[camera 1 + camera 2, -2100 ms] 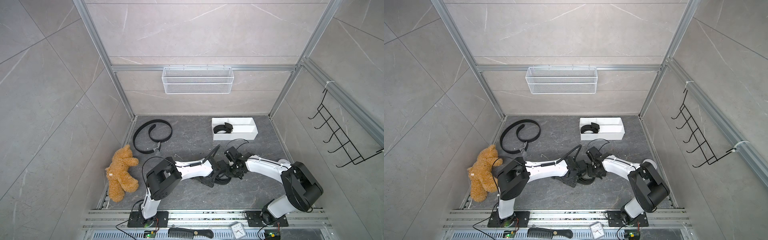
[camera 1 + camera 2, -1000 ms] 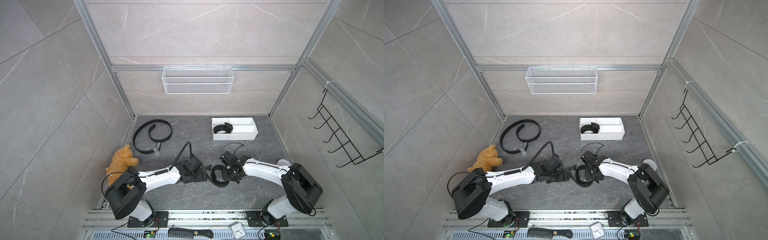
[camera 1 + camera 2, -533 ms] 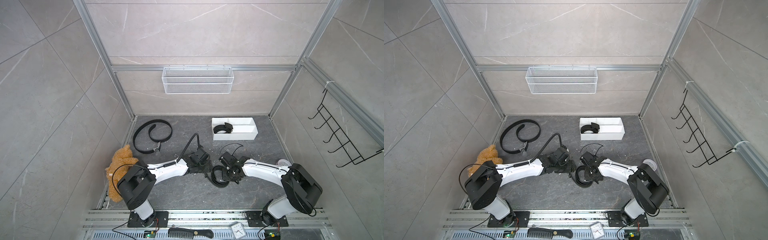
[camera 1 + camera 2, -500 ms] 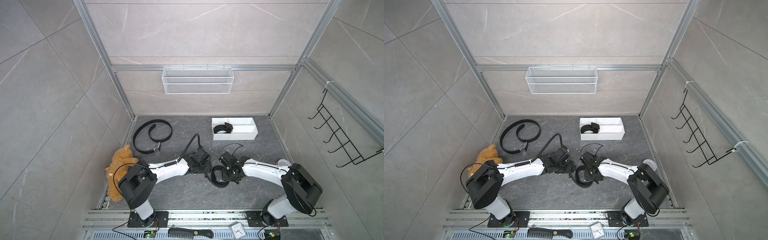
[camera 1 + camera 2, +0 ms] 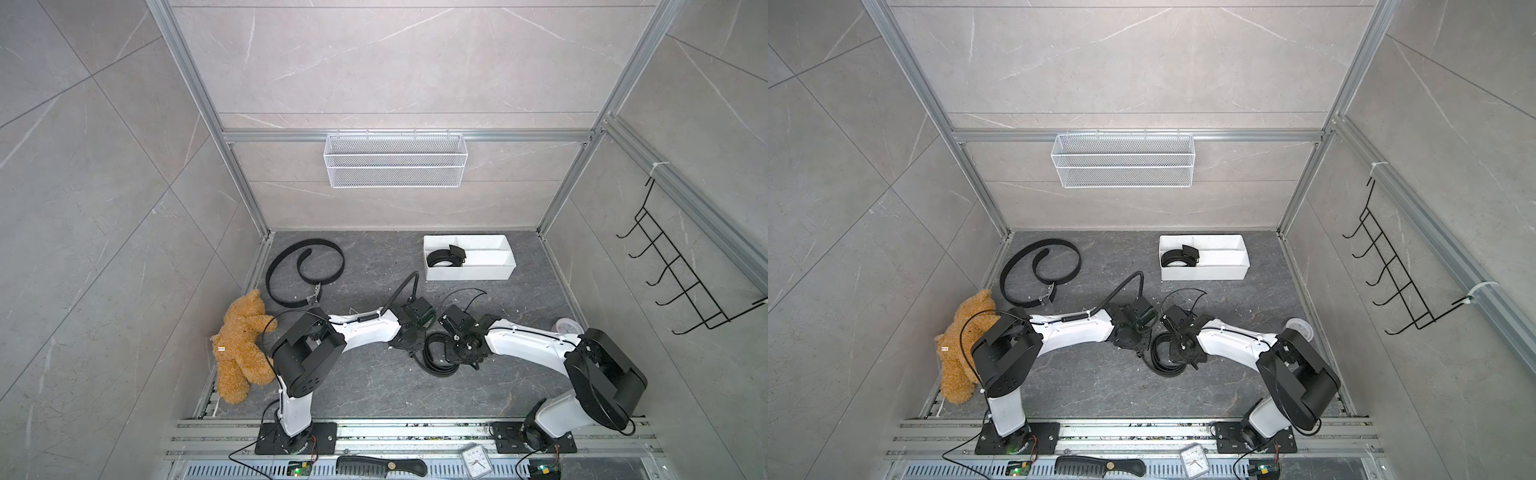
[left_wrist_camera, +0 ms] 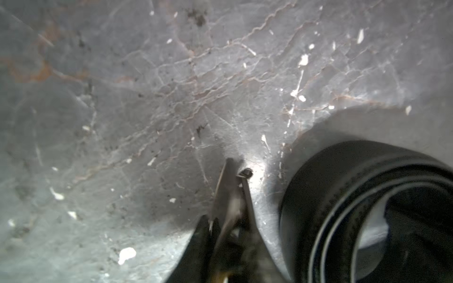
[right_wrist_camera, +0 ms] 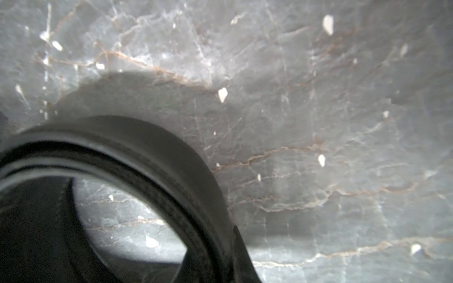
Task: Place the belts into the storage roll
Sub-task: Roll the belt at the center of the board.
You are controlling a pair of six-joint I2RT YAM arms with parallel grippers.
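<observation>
A coiled black belt [image 5: 432,361] [image 5: 1160,365] stands on edge on the grey floor between my two grippers. My right gripper [image 5: 455,353] [image 7: 220,245] is shut on this coiled belt [image 7: 147,147], one finger inside its wall and one outside. Just left of the coil, my left gripper [image 5: 409,347] [image 6: 230,220] is closed on a thin strip with a metal prong, apparently that belt's end, beside the coil [image 6: 343,196]. The storage roll [image 5: 490,272] [image 5: 1221,272] sits at the back right with a coiled belt [image 5: 441,259] in its left compartment. Another belt [image 5: 340,259] lies looped at the back left.
A teddy bear [image 5: 241,345] lies by the left wall near the left arm's base. A wire basket [image 5: 395,160] hangs on the back wall, a hook rack [image 5: 681,274] on the right wall. A clear cup [image 5: 565,326] sits behind the right arm. A comb [image 5: 380,466] and clock [image 5: 476,459] lie at the front rail.
My left arm has swung from the left back to the coil, and its jaws have closed. The right gripper has stayed shut on the coil, almost still.
</observation>
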